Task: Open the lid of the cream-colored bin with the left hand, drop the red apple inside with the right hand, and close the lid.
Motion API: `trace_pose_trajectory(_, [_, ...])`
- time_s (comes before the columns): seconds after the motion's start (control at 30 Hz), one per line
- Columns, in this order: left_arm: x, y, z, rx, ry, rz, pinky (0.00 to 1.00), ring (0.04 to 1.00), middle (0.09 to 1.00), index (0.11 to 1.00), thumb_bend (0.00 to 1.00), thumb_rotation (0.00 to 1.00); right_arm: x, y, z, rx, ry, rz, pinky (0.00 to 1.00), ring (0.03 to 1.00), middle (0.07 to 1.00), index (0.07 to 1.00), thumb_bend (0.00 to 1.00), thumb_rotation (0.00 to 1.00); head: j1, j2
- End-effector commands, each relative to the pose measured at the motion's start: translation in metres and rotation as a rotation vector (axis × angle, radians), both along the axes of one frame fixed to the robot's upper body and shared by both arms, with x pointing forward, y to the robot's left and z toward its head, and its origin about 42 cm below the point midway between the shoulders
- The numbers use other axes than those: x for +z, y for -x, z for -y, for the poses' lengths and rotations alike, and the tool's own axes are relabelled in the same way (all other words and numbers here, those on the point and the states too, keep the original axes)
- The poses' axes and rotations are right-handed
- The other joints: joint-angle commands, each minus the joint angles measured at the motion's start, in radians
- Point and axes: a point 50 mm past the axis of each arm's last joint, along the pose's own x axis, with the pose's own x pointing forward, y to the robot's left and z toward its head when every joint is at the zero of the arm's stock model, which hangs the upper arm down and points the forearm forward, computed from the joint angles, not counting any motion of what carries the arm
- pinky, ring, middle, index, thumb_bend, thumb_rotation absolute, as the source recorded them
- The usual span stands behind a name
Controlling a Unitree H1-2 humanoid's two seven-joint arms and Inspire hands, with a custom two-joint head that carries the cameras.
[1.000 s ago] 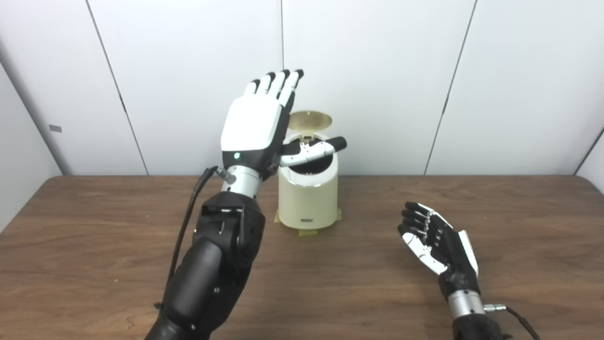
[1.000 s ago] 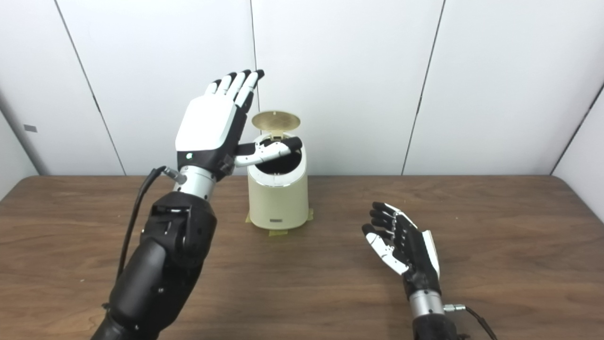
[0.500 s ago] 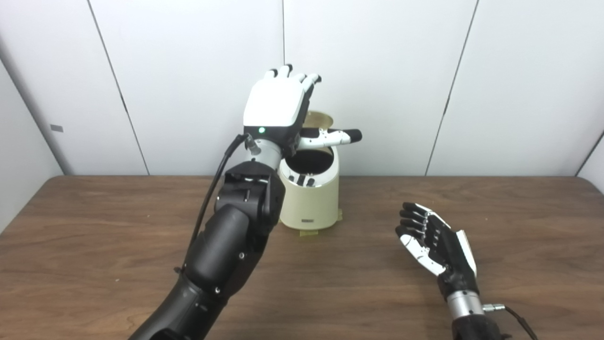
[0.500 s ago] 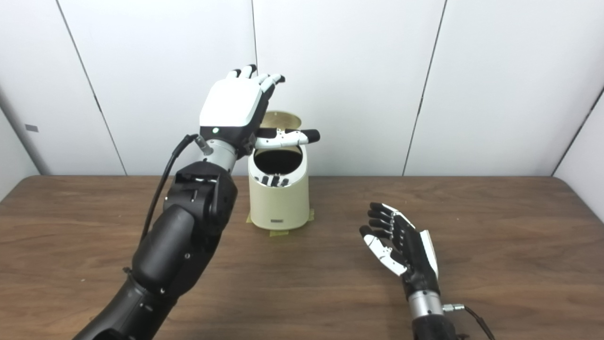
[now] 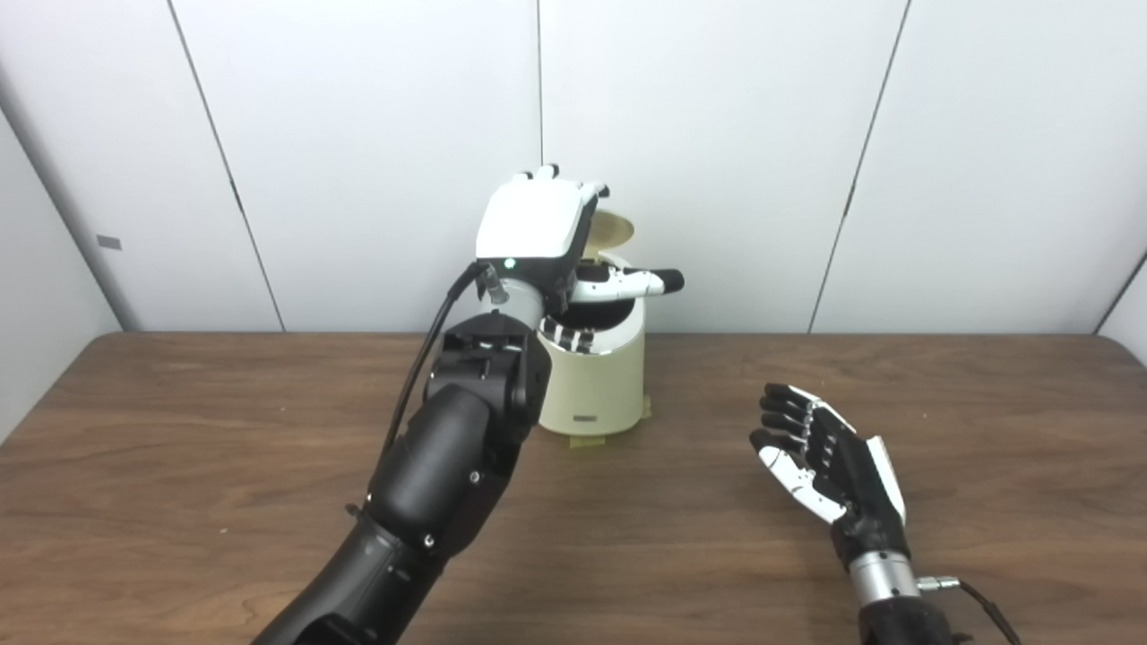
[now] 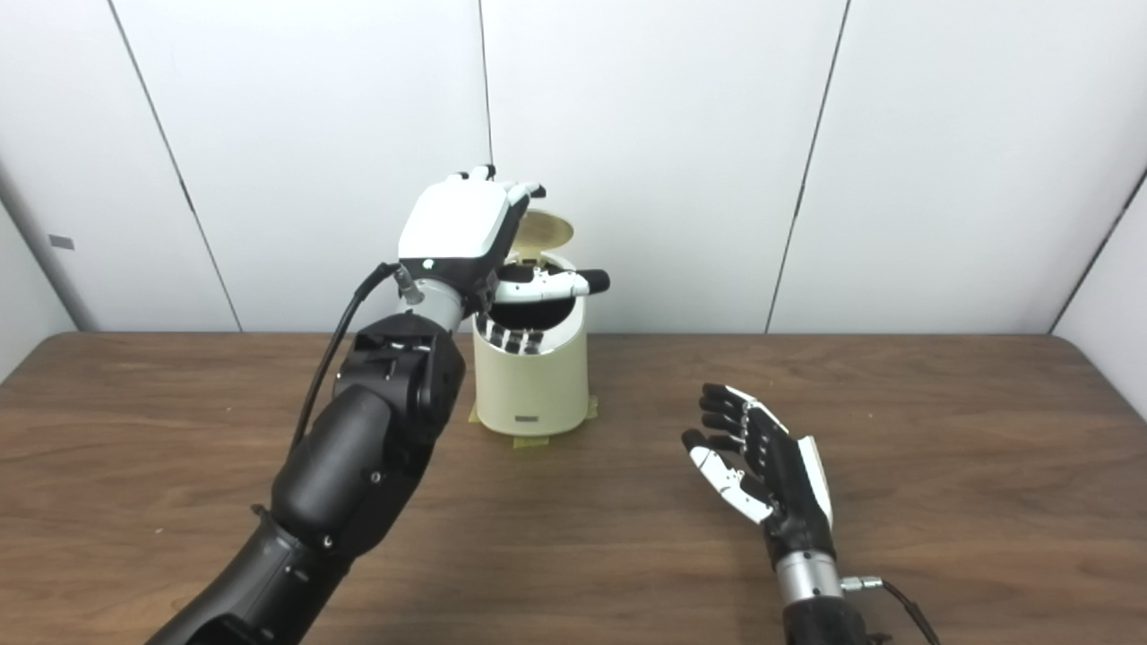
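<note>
The cream-colored bin [image 5: 591, 394] stands at the back of the table with its round lid [image 5: 615, 229] tipped up behind the dark mouth. My left hand [image 5: 536, 219] hovers over the mouth, back of the hand toward me and fingers bent forward against the lid's left part. Its thumb [image 5: 627, 285] sticks out to the right across the opening. I cannot tell whether the fingers touch the lid. My right hand [image 5: 829, 466] rests low over the table at the right, open, palm facing left, holding nothing. No red apple shows in either view.
Yellow tape patches [image 5: 582, 441] mark the bin's foot on the brown wooden table [image 5: 179, 448]. White wall panels [image 5: 806, 134] stand directly behind the bin. A black cable [image 5: 421, 358] runs along my left forearm.
My left hand has swung from upright beside the bin to above its mouth, tipped forward and come lower. The lid still stands up. The right hand has stayed put.
</note>
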Motion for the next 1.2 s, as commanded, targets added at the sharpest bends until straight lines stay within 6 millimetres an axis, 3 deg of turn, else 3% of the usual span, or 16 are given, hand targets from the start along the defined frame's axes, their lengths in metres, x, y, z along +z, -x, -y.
trace_pose_trajectory(0.0, [0.028,-0.003,0.005,0.001,0.003,0.087,1.00,1.000,0.899,0.889,1.00,1.00,0.018,-0.009,-0.002,0.015,-0.010,0.084,0.69,0.753,0.763,0.753,0.21,0.35,0.001,0.001])
trace_pose_trajectory(0.37, [0.027,0.010,0.006,-0.028,0.009,0.108,1.00,1.000,0.897,0.891,1.00,0.99,0.019,-0.009,-0.003,0.008,-0.002,0.076,0.71,0.754,0.757,0.753,0.22,0.38,-0.001,0.003])
trace_pose_trajectory(0.57, [0.021,0.026,0.010,-0.057,0.012,0.112,1.00,1.000,0.903,0.890,1.00,0.99,0.019,-0.011,-0.004,0.006,-0.002,0.080,0.70,0.750,0.754,0.752,0.21,0.36,0.000,0.006])
trace_pose_trajectory(0.77, [0.005,0.041,0.015,-0.074,-0.017,0.058,1.00,1.000,0.922,0.907,1.00,1.00,0.018,-0.011,-0.004,0.027,0.022,0.085,0.70,0.755,0.756,0.753,0.20,0.37,-0.001,0.002])
trace_pose_trajectory(1.17, [-0.029,0.047,0.019,-0.050,-0.064,-0.086,1.00,1.000,0.914,0.899,0.99,0.98,0.018,-0.009,-0.004,0.028,0.032,0.072,0.71,0.760,0.755,0.756,0.22,0.41,-0.008,0.008])
